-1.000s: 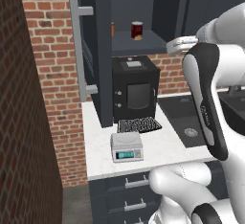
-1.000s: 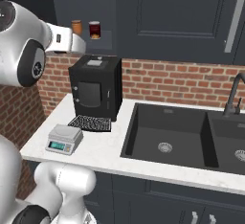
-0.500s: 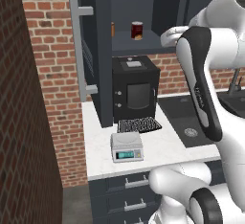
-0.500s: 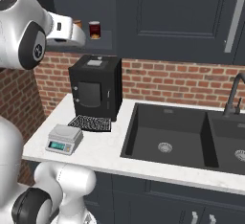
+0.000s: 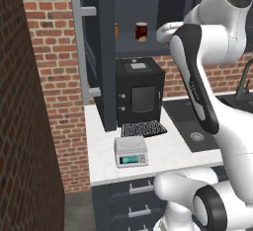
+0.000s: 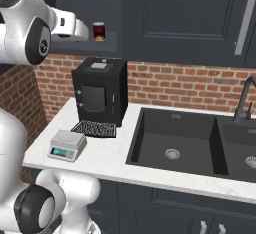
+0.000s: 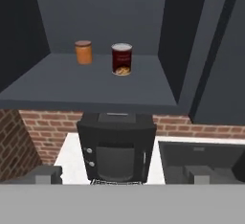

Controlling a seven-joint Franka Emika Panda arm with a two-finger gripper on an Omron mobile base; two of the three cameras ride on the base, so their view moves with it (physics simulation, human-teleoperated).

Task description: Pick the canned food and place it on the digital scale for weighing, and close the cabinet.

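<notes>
The dark red canned food (image 7: 122, 59) stands upright on the shelf of the open cabinet (image 7: 95, 84), with an orange jar (image 7: 83, 51) to its left. My gripper (image 7: 122, 176) is open and empty, and hangs in front of the shelf, short of the can (image 5: 142, 31). The hand's tip (image 6: 86, 30) is still some way from the can (image 6: 99, 30). The cabinet door (image 5: 105, 52) stands swung open at the left, its light-grey bar handle (image 5: 79, 47) facing out. The white-grey digital scale (image 5: 131, 151) sits bare near the counter's front edge (image 6: 67, 145).
Under the shelf a black box appliance (image 5: 140, 92) stands on the counter, with a black ribbed mat (image 5: 143, 128) in front of it. A dark sink (image 6: 175, 138) with a tap (image 6: 245, 98) lies to the right. A brick wall (image 5: 29, 126) bounds the left side.
The arm has swung left and up, and the hand has come closer to the can on the shelf. Can, scale and cabinet door have not moved.
</notes>
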